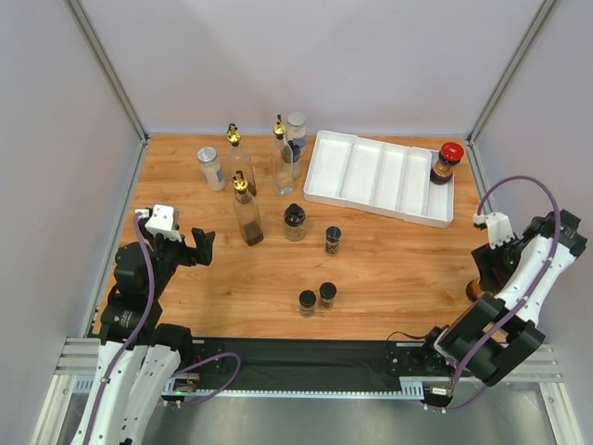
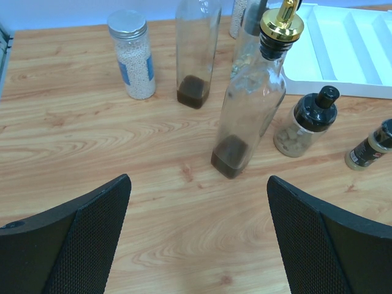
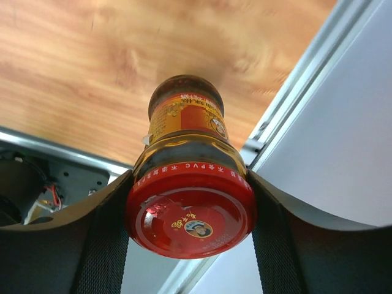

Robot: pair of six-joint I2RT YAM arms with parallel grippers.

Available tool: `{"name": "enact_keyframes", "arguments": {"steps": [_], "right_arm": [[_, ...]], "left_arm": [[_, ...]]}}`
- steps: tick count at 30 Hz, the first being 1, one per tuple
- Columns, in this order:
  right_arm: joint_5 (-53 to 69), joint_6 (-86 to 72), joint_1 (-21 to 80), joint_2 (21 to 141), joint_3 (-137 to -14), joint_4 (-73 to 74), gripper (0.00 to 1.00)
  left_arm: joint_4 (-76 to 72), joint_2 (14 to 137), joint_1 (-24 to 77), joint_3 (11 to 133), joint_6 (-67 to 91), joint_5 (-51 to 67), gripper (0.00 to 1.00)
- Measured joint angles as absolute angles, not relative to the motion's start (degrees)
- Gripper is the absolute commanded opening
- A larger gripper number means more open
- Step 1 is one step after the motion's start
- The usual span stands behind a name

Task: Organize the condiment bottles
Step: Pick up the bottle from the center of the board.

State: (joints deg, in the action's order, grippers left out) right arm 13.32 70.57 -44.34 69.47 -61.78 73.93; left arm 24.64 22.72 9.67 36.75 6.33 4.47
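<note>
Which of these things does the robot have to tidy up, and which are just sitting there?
To tidy: three gold-spouted bottles, two silver-lidded jars, five black-capped jars, far red-lidded jar, near red-lidded jar.

Just sitting there: white tray, wooden table.

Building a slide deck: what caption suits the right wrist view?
Right gripper clasping a red-lidded sauce jar by its lid, near the wooden table edge.

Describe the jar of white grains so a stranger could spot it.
Find the white tray at the table's far side and look left past the tall gold-spouted bottles. The leftmost thing standing is the jar of white grains: short, silver-lidded, blue-labelled, unlike its tall, nearly empty neighbours.
</note>
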Motion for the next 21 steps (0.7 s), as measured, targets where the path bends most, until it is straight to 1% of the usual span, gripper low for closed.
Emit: {"name": "enact_keyframes", "arguments": {"steps": [10, 15, 21], "right_arm": [[25.36, 59.68, -42.96, 80.20, -79.33, 73.45, 0.06], [27.24, 51.77, -38.54, 84.25, -84.64, 69.84, 0.05], [26.46, 43.68, -32.42, 88.25, -88.88, 63.90, 0.05]], "left_arm": [[24.62, 22.72, 9.67, 36.75, 6.33, 4.47, 1.00], [24.62, 22.72, 9.67, 36.75, 6.33, 4.47, 1.00], [24.62, 22.72, 9.67, 36.75, 6.33, 4.49, 1.00]]}}
